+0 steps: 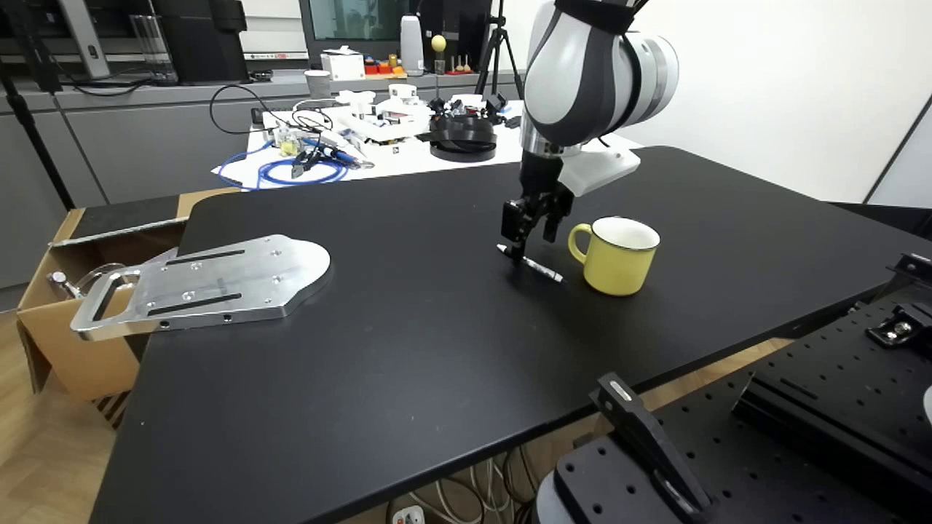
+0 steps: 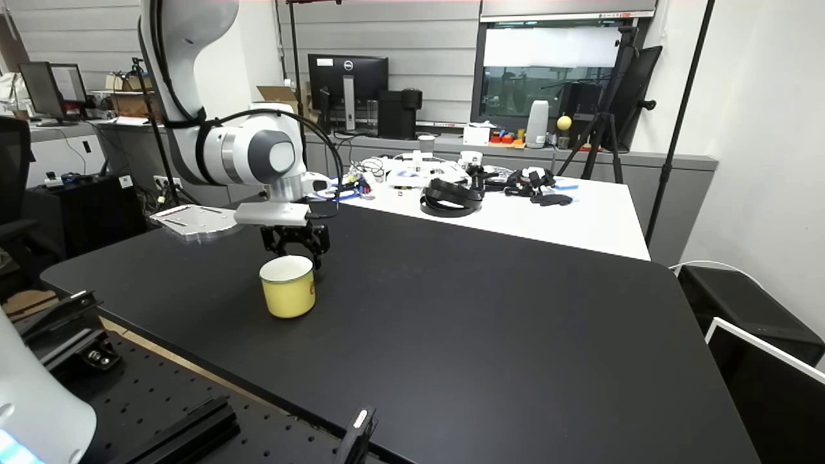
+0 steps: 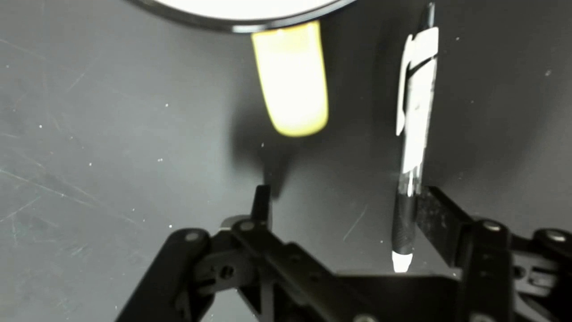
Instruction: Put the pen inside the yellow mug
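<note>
Because the pincer (image 3: 346,197) spans wide and holds nothing, the pen (image 3: 416,134) lies loose on the table (image 1: 408,291) within the gap, just beside the finger (image 3: 435,214) at the wrist view's right; contact between them cannot be confirmed. It runs in line with the pincer's reach: white tip (image 3: 402,263) toward the pincer's body, button end (image 3: 430,15) past the fingertips (image 3: 262,199). The yellow mug (image 1: 619,266) stands upright beyond the fingertips, handle (image 3: 292,85) pointing back toward the pincer.

Expected handling: light, stiff, hard to crush; the round barrel (image 3: 418,116) is liable to roll and, where smooth, to slip. Recommended hold: the dark grip section (image 3: 404,223), near its join with the clear band (image 3: 409,182). This portion lies level with the fingers and appears textured, which should aid friction. Avoid the thin clip (image 3: 401,105), beyond the fingertips; it is probably the weakest part. Centre the pincer over the barrel, then close with light force; otherwise the near finger may push the pen sideways or roll it. Held near the tip, the pen should present its button end to the yellow mug.
</note>
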`<action>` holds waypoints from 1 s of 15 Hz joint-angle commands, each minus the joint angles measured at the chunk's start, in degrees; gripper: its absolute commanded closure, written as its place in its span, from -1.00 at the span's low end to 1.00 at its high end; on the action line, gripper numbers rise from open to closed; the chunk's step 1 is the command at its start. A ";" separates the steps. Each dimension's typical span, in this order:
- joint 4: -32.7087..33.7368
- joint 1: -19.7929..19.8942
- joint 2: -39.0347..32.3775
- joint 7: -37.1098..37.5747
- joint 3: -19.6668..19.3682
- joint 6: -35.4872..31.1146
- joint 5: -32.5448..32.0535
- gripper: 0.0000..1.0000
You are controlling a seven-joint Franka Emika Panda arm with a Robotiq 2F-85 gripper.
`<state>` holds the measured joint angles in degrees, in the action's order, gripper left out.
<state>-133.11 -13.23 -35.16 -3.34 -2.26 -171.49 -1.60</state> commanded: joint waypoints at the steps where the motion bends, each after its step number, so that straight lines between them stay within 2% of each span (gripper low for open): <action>1: 0.49 -3.02 -0.56 4.01 -2.36 -0.17 -2.05 -0.06; 8: 1.11 -4.97 -0.90 5.63 -4.39 0.50 -2.45 0.89; 9: 1.25 -5.18 -0.90 5.81 -4.62 0.69 -2.45 0.97; 15: 2.65 -3.99 0.72 5.78 -4.42 4.27 -2.34 0.94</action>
<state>-132.12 -17.67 -35.46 -0.17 -6.17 -169.91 -2.39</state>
